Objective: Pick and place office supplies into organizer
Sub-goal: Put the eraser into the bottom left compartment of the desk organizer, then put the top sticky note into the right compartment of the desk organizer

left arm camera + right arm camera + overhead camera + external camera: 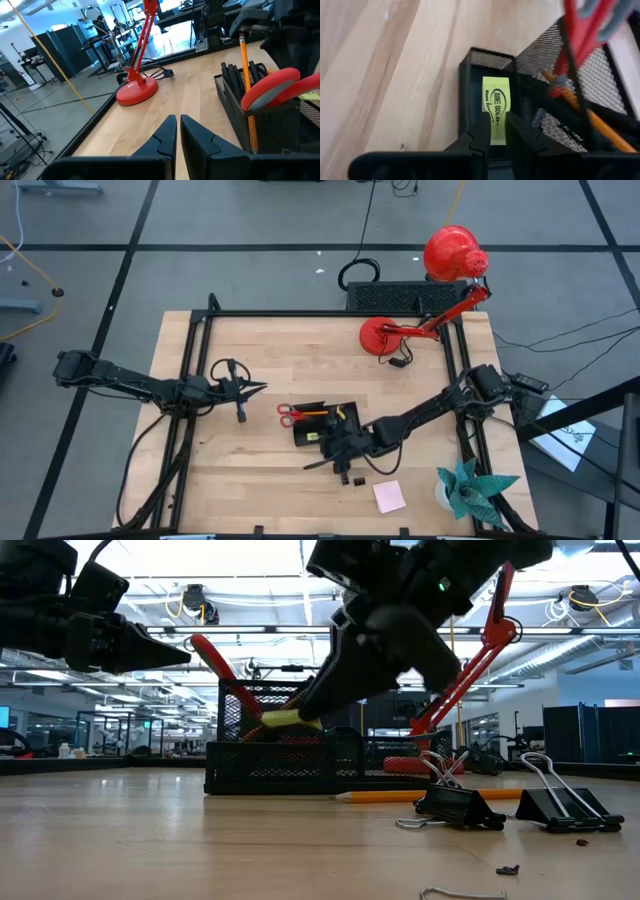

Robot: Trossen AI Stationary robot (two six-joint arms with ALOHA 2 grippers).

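The black mesh organizer [325, 423] stands mid-table, with red-handled scissors [288, 414] and an orange pencil [575, 100] standing in it. My right gripper [496, 131] is at the organizer's near side, shut on a small yellow-green piece [496, 100] over a small compartment. In the low view the piece [290, 720] shows above the organizer's low wall [270, 765]. My left gripper [250, 388] waits to the organizer's left, shut on nothing. Two black clips [460, 805] and another pencil [400, 797] lie on the table. My right gripper pinches one end of the yellow-green piece [495, 125] between its two fingers. The fingers slant down from the table's right side and lie along the piece. The piece sticks out past the fingertips into the compartment's opening; whether it touches the bottom cannot be told.
A pink sticky-note pad [389, 496] lies near the front edge, a teal paper plant [470, 488] at the front right. A red desk lamp [400, 332] stands at the back right, with a black ribbed box [385, 295] behind it. Bare wood lies left of the organizer.
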